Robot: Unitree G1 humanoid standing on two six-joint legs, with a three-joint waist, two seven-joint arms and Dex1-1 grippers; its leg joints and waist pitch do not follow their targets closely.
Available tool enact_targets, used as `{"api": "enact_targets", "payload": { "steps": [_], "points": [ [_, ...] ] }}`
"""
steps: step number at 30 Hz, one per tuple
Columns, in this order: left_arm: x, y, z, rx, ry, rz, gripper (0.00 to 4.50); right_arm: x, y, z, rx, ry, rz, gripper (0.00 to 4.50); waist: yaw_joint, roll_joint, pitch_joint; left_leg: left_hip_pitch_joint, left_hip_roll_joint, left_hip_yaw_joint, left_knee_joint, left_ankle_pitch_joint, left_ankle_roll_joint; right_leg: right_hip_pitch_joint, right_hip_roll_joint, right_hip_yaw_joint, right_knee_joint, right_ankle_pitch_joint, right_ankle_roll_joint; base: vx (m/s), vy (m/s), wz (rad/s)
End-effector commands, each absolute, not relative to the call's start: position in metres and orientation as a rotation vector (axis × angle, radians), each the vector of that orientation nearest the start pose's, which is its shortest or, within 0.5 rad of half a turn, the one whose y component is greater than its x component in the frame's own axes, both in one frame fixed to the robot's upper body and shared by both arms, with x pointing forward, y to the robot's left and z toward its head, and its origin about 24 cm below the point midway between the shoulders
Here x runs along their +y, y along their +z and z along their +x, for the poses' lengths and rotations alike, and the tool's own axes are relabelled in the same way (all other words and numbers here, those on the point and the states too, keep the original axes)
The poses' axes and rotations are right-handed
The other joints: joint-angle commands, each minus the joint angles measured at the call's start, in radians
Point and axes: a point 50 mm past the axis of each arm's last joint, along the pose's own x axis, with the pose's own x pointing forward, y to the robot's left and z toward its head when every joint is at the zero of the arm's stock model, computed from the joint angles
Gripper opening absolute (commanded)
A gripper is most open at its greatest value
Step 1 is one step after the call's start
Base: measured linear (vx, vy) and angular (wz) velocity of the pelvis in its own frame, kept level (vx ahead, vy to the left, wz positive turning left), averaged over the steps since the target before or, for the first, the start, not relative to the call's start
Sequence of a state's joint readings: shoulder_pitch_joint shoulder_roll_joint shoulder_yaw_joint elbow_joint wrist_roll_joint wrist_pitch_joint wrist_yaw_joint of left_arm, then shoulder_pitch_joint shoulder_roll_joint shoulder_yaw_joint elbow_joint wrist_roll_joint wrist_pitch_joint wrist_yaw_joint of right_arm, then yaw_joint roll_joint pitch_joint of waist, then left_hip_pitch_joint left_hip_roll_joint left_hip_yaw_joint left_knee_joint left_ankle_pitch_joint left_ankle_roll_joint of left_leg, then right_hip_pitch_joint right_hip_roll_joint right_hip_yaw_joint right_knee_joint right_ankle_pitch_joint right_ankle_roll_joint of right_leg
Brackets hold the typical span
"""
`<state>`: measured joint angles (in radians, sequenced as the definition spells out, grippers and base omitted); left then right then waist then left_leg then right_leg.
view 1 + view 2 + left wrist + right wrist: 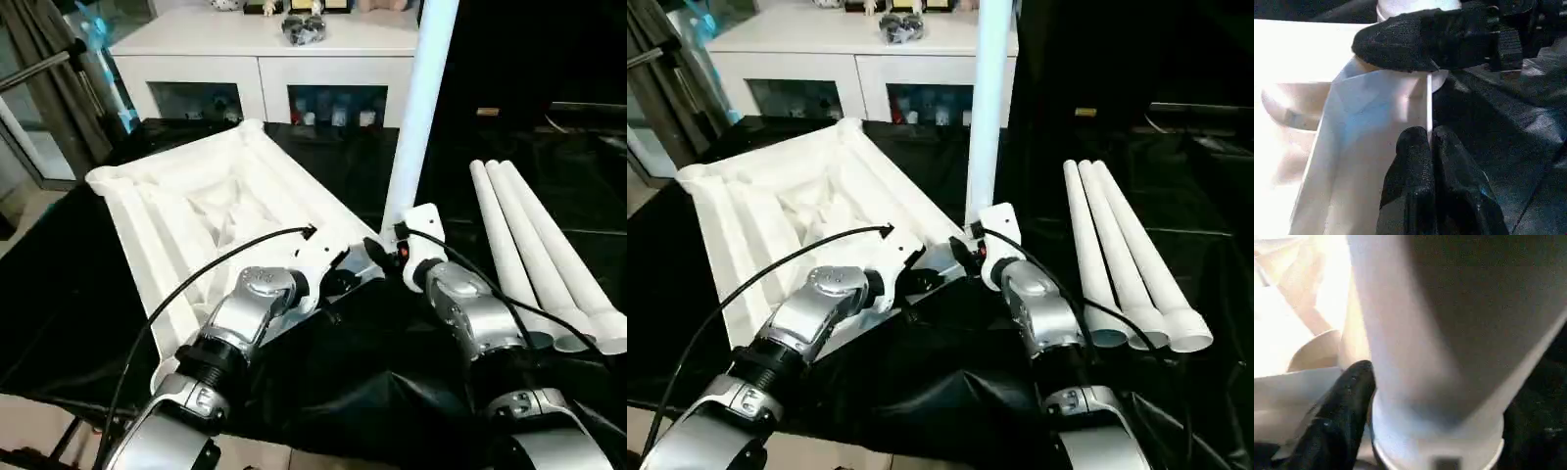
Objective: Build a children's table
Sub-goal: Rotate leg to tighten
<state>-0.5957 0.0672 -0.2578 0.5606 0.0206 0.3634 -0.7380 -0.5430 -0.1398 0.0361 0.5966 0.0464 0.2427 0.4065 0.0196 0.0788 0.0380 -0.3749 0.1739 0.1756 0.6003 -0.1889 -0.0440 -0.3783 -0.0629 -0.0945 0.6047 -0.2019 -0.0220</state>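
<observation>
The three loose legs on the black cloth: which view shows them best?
Right eye view: the three loose legs lie side by side, whole, open ends included. Left eye view cuts them at the picture's edge. The right wrist view looks at the upright leg instead, the left one at the tabletop's rim.

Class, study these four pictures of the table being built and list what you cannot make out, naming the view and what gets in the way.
- Upright leg: its top is cut off by the upper edge of the head views.
- Corner socket holding that leg: hidden in the head views behind the right tool and its wrist.
- Near rim of the tabletop: covered in the head views by the left forearm.
- Items behind the cabinet glass: too small to name.
</observation>
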Motion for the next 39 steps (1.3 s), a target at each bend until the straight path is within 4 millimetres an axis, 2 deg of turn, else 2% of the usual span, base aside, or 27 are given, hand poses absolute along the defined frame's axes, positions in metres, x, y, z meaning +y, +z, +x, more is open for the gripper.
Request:
{"api": "enact_targets", "payload": {
  "steps": [1,2,3,4,5,9,10,13,14,18,20,26,28,31,33,35,36,38,39],
  "points": [
    [0.032,0.067,0.315,0.299,-1.196,0.172,0.00,-0.108,0.033,0.330,0.367,0.691,-0.076,3.43,0.005,-0.016,-0.060,-0.001,0.057,-0.029,-0.067,-0.164,0.093,0.048,-0.098,0.059,-0.086,-0.196,-0.183,0.000,0.000,0.00],
    [0.035,0.067,0.312,0.300,-1.227,0.174,0.00,-0.110,0.036,0.326,0.355,0.756,-0.090,3.43,0.005,-0.009,-0.064,-0.003,0.059,-0.029,-0.061,-0.120,0.114,0.047,-0.096,0.060,-0.075,-0.112,-0.203,0.000,0.000,0.00],
    [0.035,0.067,0.312,0.300,-1.227,0.174,0.00,-0.110,0.036,0.326,0.355,0.756,-0.090,3.43,0.007,-0.009,-0.068,-0.004,0.062,-0.030,-0.059,-0.094,0.126,0.050,-0.096,0.059,-0.070,-0.063,-0.211,0.000,0.000,0.00],
    [0.036,0.066,0.311,0.299,-1.235,0.177,0.00,-0.112,0.037,0.324,0.354,0.782,-0.095,3.43,0.008,-0.010,-0.068,-0.006,0.061,-0.028,-0.055,-0.060,0.154,0.047,-0.095,0.059,-0.062,0.011,-0.229,0.000,0.000,0.00],
    [0.042,0.066,0.307,0.298,-1.276,0.185,0.00,-0.118,0.040,0.318,0.348,0.871,-0.107,3.43,0.014,-0.012,-0.068,-0.007,0.061,-0.029,-0.053,-0.052,0.172,0.051,-0.096,0.057,-0.059,0.039,-0.238,0.000,0.000,0.00],
    [0.051,0.064,0.301,0.311,-1.348,0.200,0.00,-0.129,0.046,0.307,0.352,0.993,-0.118,3.43,0.026,-0.009,-0.069,-0.001,0.069,-0.027,-0.052,-0.059,0.191,0.049,-0.094,0.056,-0.057,0.037,-0.244,0.000,0.000,0.00],
    [0.056,0.064,0.298,0.321,-1.391,0.205,0.00,-0.135,0.048,0.301,0.359,1.059,-0.122,3.43,0.030,-0.009,-0.065,-0.002,0.069,-0.024,-0.053,-0.070,0.192,0.046,-0.094,0.056,-0.059,0.023,-0.244,0.000,0.000,0.00],
    [0.063,0.064,0.293,0.339,-1.451,0.213,0.00,-0.143,0.052,0.291,0.378,1.155,-0.134,3.43,0.044,-0.007,-0.063,0.005,0.074,-0.024,-0.057,-0.108,0.168,0.041,-0.093,0.059,-0.065,-0.042,-0.235,0.000,0.000,0.00],
    [0.065,0.065,0.291,0.345,-1.473,0.212,0.00,-0.145,0.053,0.287,0.391,1.186,-0.137,3.43,0.048,-0.007,-0.062,0.006,0.074,-0.024,-0.059,-0.122,0.156,0.043,-0.094,0.059,-0.066,-0.070,-0.230,0.000,0.000,0.00],
    [0.073,0.066,0.287,0.364,-1.529,0.226,0.00,-0.149,0.056,0.277,0.432,1.274,-0.136,3.43,0.052,-0.006,-0.058,0.008,0.074,-0.023,-0.063,-0.157,0.131,0.038,-0.094,0.060,-0.072,-0.129,-0.221,0.000,0.000,0.00],
    [0.076,0.066,0.286,0.370,-1.537,0.230,0.00,-0.148,0.057,0.273,0.446,1.304,-0.140,3.26,0.054,-0.011,-0.057,0.007,0.070,-0.023,-0.064,-0.162,0.114,0.040,-0.096,0.061,-0.076,-0.160,-0.212,0.000,0.000,0.00],
    [0.080,0.066,0.285,0.384,-1.544,0.233,0.00,-0.144,0.053,0.265,0.489,1.347,-0.133,2.81,0.059,-0.013,-0.058,0.005,0.067,-0.023,-0.063,-0.147,0.105,0.040,-0.095,0.062,-0.078,-0.183,-0.193,0.000,0.000,0.00],
    [0.079,0.065,0.286,0.383,-1.533,0.232,0.00,-0.142,0.051,0.264,0.492,1.344,-0.127,2.79,0.060,-0.013,-0.059,0.005,0.067,-0.024,-0.062,-0.140,0.107,0.039,-0.095,0.061,-0.077,-0.178,-0.193,0.000,0.000,0.00],
    [0.077,0.063,0.287,0.385,-1.516,0.232,0.00,-0.140,0.048,0.266,0.486,1.315,-0.112,2.77,0.059,-0.012,-0.058,0.005,0.067,-0.024,-0.062,-0.144,0.105,0.039,-0.094,0.060,-0.077,-0.184,-0.191,0.000,0.000,0.00],
    [0.072,0.059,0.291,0.389,-1.449,0.229,0.00,-0.136,0.038,0.272,0.491,1.201,-0.101,2.77,0.054,-0.013,-0.056,0.005,0.064,-0.024,-0.064,-0.149,0.097,0.035,-0.093,0.060,-0.080,-0.197,-0.190,0.000,0.000,0.00],
    [0.066,0.057,0.297,0.388,-1.381,0.223,0.00,-0.134,0.028,0.279,0.500,1.078,-0.111,2.76,0.051,-0.015,-0.056,0.006,0.062,-0.025,-0.064,-0.163,0.084,0.039,-0.095,0.059,-0.084,-0.229,-0.181,0.000,0.000,0.00],
    [0.064,0.057,0.298,0.387,-1.367,0.221,0.00,-0.134,0.026,0.281,0.503,1.049,-0.114,2.76,0.044,-0.013,-0.050,0.009,0.061,-0.024,-0.068,-0.180,0.075,0.034,-0.093,0.058,-0.090,-0.266,-0.177,0.000,0.000,0.00],
    [0.056,0.056,0.304,0.376,-1.296,0.215,0.00,-0.133,0.018,0.292,0.514,0.892,-0.097,2.76,0.033,-0.018,-0.050,0.010,0.058,-0.025,-0.069,-0.212,0.060,0.037,-0.094,0.057,-0.097,-0.321,-0.163,0.000,0.000,0.00],
    [0.056,0.056,0.304,0.376,-1.296,0.215,0.00,-0.133,0.018,0.292,0.514,0.892,-0.097,2.75,0.029,-0.016,-0.048,0.011,0.057,-0.025,-0.069,-0.222,0.055,0.034,-0.095,0.057,-0.098,-0.336,-0.161,0.000,0.000,0.00]
  ]
}}
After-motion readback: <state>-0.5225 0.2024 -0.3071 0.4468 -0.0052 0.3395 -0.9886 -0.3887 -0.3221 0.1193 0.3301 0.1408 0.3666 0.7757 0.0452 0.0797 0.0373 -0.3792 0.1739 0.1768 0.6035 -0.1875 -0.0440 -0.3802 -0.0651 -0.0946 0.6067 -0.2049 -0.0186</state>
